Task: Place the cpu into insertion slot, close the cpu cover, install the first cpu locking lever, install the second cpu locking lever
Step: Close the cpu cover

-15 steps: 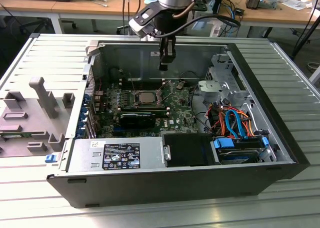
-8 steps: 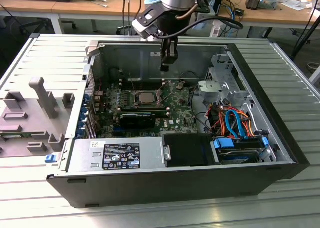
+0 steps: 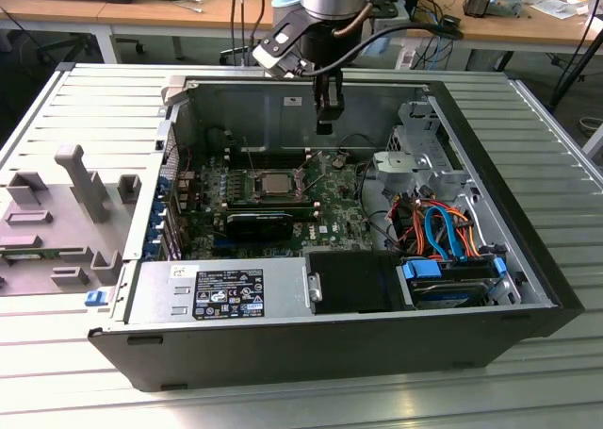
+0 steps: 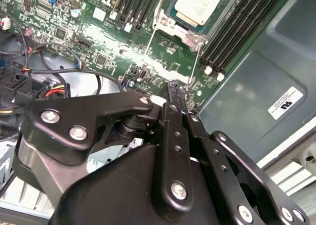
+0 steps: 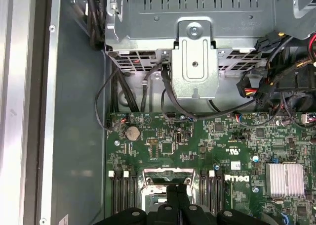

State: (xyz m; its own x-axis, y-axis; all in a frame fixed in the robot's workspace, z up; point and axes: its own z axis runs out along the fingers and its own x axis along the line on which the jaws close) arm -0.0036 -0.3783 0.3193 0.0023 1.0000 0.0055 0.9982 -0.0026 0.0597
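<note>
Over the green mobo (image 4: 111, 54), near its edge by the case wall (image 3: 264, 104) that lies farthest off in the exterior view, my pincer (image 3: 325, 124) hangs w/ tips pinched narrow and nothing visible btwn them. In the second wrist view the black fingers (image 4: 173, 116) taper to one point.

From that point two thin wire levers (image 4: 196, 62) run straight away toward the socket, so their long axis is in line w/ my fingers. The nearer wire's end shows just beside my tips, but contact I can't tell. They look unlatched to me.

Beyond them is the cpu cover (image 4: 188, 33), thin bright stamped metal, apparently down. Through its window shows the cpu (image 4: 198, 5), a flat, matte silver-grey square, seated in the insertion slot (image 3: 243, 186). The slot is mid-board, flanked by long black ribbed memory slots (image 4: 232, 42), and lies toward the exterior view's left from my pincer and nearer that cam.
</note>
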